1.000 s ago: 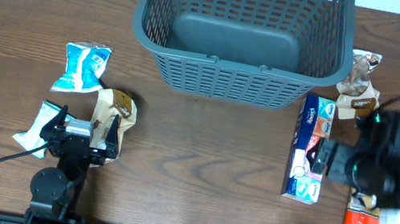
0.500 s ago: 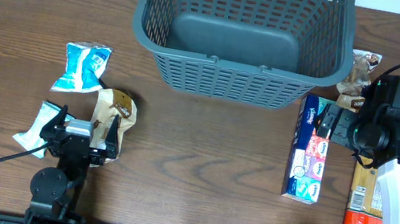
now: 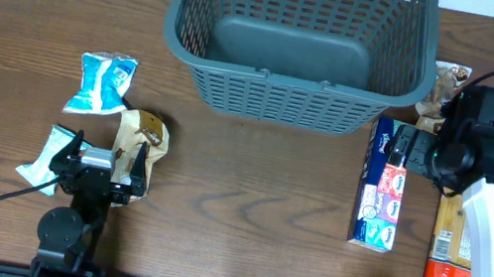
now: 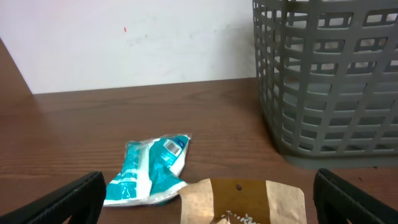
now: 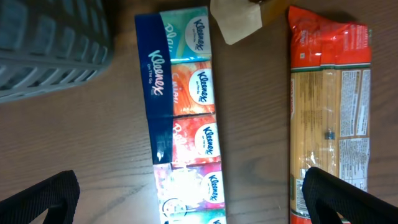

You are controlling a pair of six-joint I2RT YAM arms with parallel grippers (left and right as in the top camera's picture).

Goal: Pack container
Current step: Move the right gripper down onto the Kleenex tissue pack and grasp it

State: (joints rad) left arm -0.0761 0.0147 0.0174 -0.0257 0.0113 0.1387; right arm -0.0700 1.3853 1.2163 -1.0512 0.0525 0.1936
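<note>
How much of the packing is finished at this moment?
Done: nothing; the container is empty. In hand: nothing held; the open right tool hovers over the Kleenex pack. Remaining: that pack, the pasta packet, two brown packets and two teal packets lie on the table.

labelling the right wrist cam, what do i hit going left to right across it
container → Kleenex multipack → long red-ended packet
</note>
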